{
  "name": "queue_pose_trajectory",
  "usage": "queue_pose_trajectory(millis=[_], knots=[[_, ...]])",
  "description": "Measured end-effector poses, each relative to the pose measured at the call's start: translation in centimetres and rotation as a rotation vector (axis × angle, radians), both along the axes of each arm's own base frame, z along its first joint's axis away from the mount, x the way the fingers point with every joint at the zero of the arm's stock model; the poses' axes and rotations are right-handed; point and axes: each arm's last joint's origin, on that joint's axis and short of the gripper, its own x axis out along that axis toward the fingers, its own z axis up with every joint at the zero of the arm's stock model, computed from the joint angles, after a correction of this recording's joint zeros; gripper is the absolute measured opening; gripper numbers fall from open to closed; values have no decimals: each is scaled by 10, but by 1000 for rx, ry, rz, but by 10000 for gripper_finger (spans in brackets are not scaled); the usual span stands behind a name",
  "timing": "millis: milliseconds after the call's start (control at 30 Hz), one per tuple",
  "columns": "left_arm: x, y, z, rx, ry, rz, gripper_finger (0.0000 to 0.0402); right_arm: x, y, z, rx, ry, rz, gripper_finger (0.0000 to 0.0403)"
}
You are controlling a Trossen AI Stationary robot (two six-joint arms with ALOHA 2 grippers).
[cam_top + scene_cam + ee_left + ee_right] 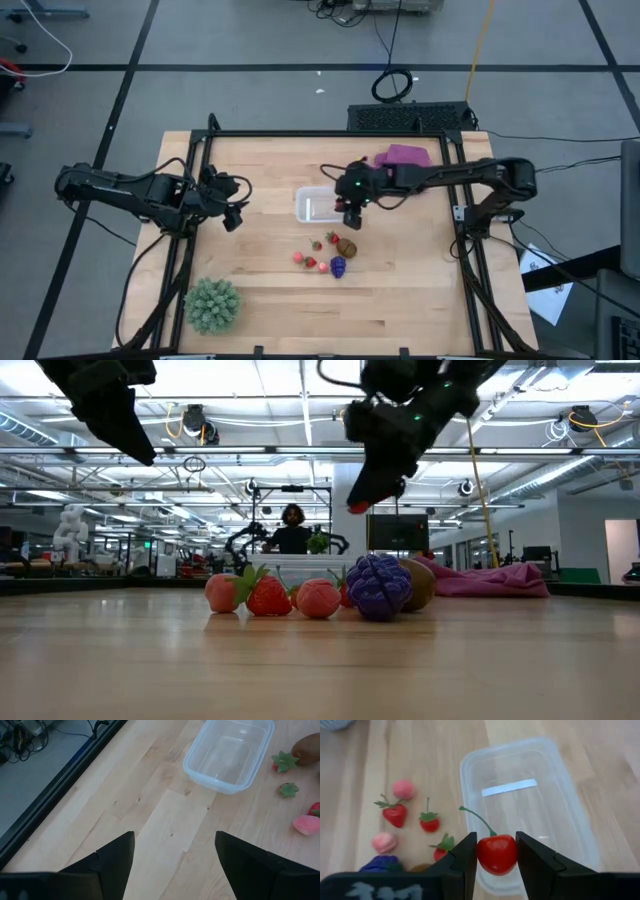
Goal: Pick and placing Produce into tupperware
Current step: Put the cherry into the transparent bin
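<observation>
The clear tupperware point(314, 205) sits mid-table and holds nothing; it also shows in the right wrist view point(535, 795) and the left wrist view point(227, 755). My right gripper point(352, 214) hangs over its right rim, shut on a red cherry-like piece point(496, 854). The other produce lies on the table toward the near edge: red strawberries point(395, 815), pink pieces point(403, 789), a purple grape cluster point(378, 586) and a brown round piece point(418, 582). My left gripper point(235, 214) is open above bare wood, left of the tupperware. My right gripper pinches the red cherry-like piece by the two sides of its round body point(485, 855) between its fingers point(465, 857). The fingers point down, slanting from the table's right. The green stem point(477, 820) sticks out ahead. In the low view the piece point(357, 507) is lifted clear of the table.
A spiky green ball point(212, 305) stands near the table's near left corner. A purple-magenta cloth point(405, 155) lies at the far edge, right of centre. A black frame rail point(320, 135) borders the table. Bare wood spreads between my left gripper and the tupperware.
</observation>
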Motion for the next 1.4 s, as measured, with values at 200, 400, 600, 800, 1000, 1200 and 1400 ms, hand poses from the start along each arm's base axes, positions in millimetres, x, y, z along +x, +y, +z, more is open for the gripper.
queue_pose_trajectory(millis=[200, 400, 600, 800, 1000, 1200, 1400], knots=[[0, 0, 0, 1, -1, -2, 280, 32, -4, -13, -4, 61, 66, 112], [0, 0, 0, 3, 2, -4, 280, 43, -14, -39, -1, 183, 81, 112], [0, 0, 0, 5, 5, -6, 280, 42, -29, -44, 0, 195, 46, 112], [0, 0, 0, 5, 8, -7, 280, 40, -36, -45, 0, 199, 33, 112], [0, 0, 0, 5, 8, -6, 280, 40, -38, -45, -26, 196, 59, 112], [0, 0, 0, 5, 8, -6, 280, 38, -41, -45, -24, 209, 52, 112], [0, 0, 0, 5, 8, -6, 280, 36, -45, -46, -20, 221, 46, 112]])
